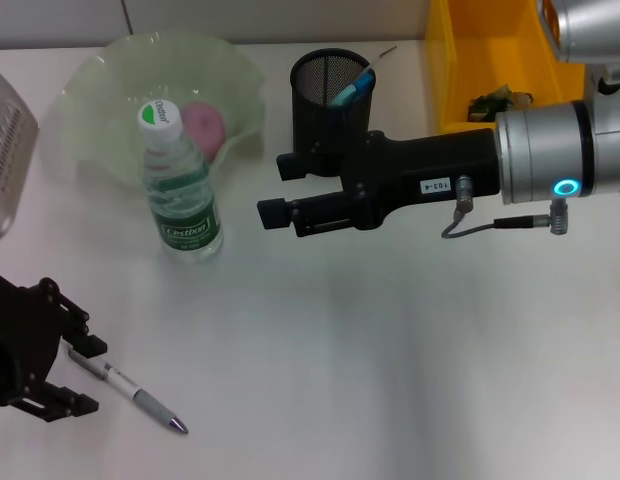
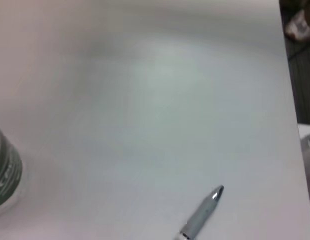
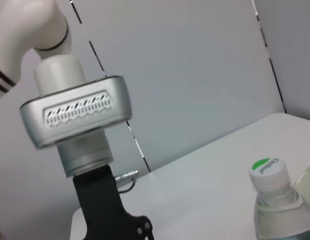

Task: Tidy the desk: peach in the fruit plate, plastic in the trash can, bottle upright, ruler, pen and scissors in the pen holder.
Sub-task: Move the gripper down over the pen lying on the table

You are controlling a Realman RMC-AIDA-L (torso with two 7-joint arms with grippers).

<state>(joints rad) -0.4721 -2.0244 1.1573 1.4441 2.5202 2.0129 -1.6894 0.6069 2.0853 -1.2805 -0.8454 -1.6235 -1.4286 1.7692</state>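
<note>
Down at the near left of the head view, the left claw [image 1: 78, 375] is seen spread open around the back end of the pen [image 1: 130, 392], which lies flat on the surface [image 1: 390, 340] with its tip pointing near-right. The pen is judged light, stiff and a bit slick, so it's probably best pinched across the barrel close to the middle; taken at the very end, it could swing or slip. Farther back, the bottle [image 1: 180, 185] is already standing upright just in front of the fruit plate [image 1: 100, 90], where the peach [image 1: 202, 125] sits. The pen holder [image 1: 330, 95] is at the far middle with something blue already poking out of it, and the right claw [image 1: 280, 190] is held open in mid-air right in front of it, so the route to the holder looks partly blocked by that arm. A yellow bin [image 1: 480, 60] is at the far right.

From the left wrist view, only the pen's grey front part [image 2: 202, 212] and a sliver of the bottle [image 2: 5, 175] are caught; nothing else is lying between them.

From the right wrist view, the bottle's cap [image 3: 267, 170] is seen close by, with the left arm [image 3: 80, 125] beyond it.
</note>
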